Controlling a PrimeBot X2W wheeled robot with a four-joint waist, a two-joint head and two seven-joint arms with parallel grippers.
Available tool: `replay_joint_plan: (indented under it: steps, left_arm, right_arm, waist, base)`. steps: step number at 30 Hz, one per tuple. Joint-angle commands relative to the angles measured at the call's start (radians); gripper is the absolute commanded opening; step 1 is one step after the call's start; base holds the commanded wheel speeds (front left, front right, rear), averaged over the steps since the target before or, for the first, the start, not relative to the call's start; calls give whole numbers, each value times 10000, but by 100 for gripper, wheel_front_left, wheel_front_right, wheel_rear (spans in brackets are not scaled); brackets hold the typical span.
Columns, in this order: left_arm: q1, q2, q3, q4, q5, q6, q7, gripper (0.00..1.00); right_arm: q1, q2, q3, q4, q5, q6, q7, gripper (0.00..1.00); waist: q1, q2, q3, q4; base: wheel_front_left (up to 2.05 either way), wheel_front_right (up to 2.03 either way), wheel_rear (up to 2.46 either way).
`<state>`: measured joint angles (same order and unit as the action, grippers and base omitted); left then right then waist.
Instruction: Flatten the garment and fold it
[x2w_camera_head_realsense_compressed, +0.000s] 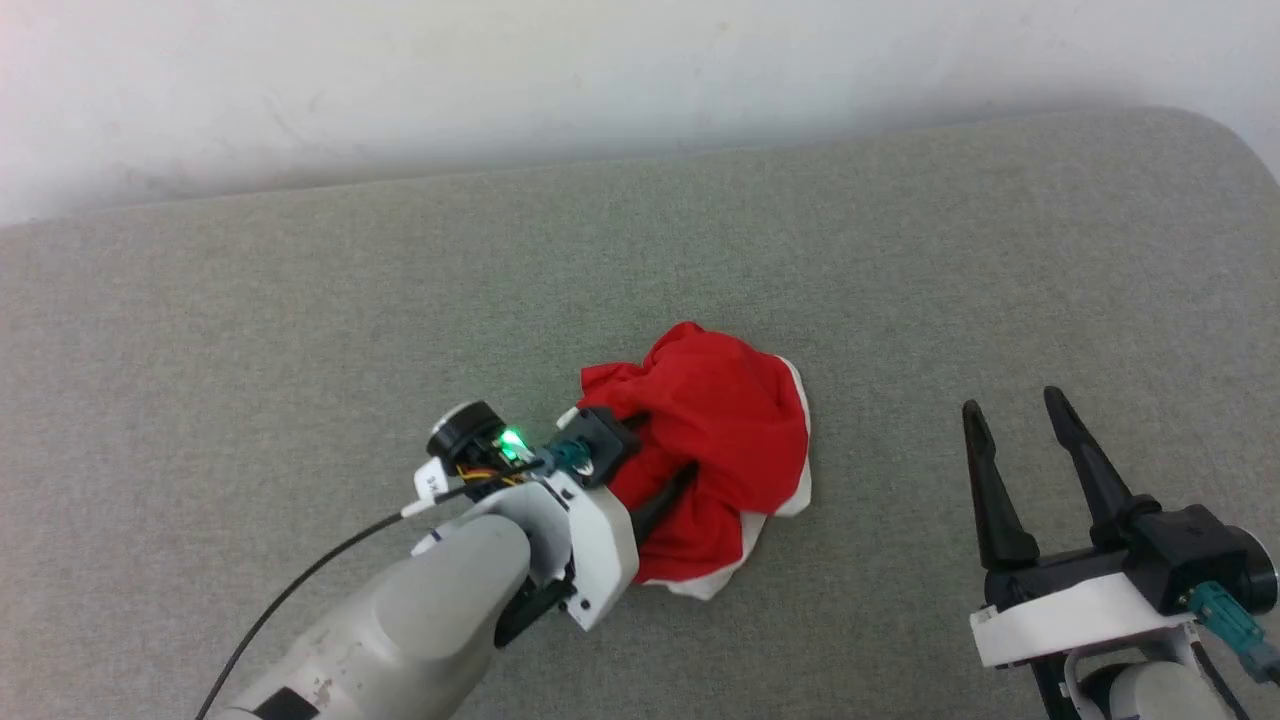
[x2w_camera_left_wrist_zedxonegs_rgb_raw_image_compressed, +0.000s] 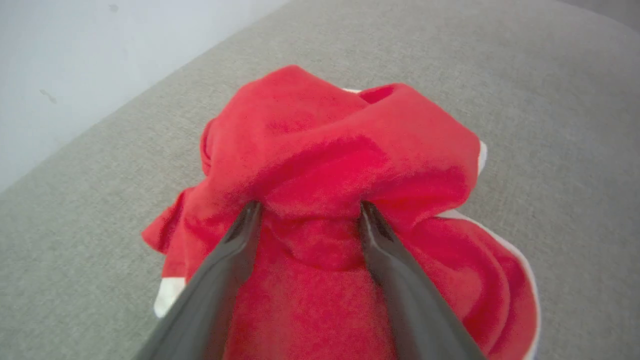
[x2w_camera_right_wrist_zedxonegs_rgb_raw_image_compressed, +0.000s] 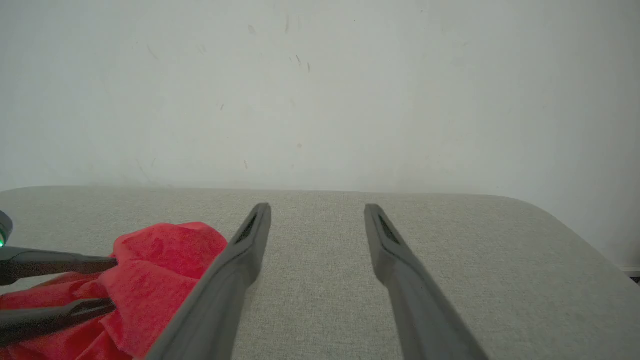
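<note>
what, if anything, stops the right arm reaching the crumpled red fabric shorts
Likely nothing, so yes: only bare grey cushion lies between the open right gripper and the shorts; the left gripper sits at their far side.

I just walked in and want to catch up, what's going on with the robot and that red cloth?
A two-armed robot is working on a red garment with white trim, which lies crumpled in a heap on the grey cushioned surface, not yet flattened. Its left gripper is pushed into the heap, jaws open, with a bunched fold of fabric between the fingers. The right gripper hangs open over bare surface, apart from the cloth.
</note>
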<state>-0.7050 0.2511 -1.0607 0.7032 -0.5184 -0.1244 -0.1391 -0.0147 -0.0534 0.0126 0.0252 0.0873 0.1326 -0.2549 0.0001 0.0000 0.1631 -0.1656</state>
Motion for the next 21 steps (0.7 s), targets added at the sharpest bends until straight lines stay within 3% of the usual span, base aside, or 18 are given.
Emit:
replay_joint_plan:
  steps: [1, 5, 7, 13, 19, 21]
  left_arm:
    - [-136, 17, 170, 110, -159, -53, -225, 100]
    - [-150, 131, 627, -1, -490, 77, -684, 100]
    - [-107, 312, 817, -281, -464, 342, -891, 100]
    - [1092, 1097, 2280, -1986, -1007, 1679, -1202, 100]
    - [3620, 1818, 4085, -4832, -810, 3283, -1223, 100]
    - [4123, 1854, 4343, -5275, -712, 3506, -1223, 100]
  right_arm:
    - [123, 31, 26, 52, -31, -19, -6, 100]
    - [321, 31, -102, 136, -102, -19, 22, 100]
    - [486, 31, -129, 152, -173, -19, 83, 100]
    - [1009, 31, -339, 87, -209, -19, 218, 100]
    - [1324, 31, -436, -45, -178, -19, 229, 100]
    - [1361, 32, -418, -36, -167, -19, 227, 100]
  waist:
    - [-1, 0, -437, 377]
    - [-1, 0, -1120, 930]
    - [-1, 0, -1452, 1237]
    - [-1, 0, -2074, 1895]
    - [-1, 0, -2281, 2239]
    - [-1, 0, -2290, 2265]
  base:
    - [0, 0, 0]
    - [0, 0, 0]
    - [0, 0, 0]
    - [0, 0, 0]
    - [0, 0, 0]
    - [0, 0, 0]
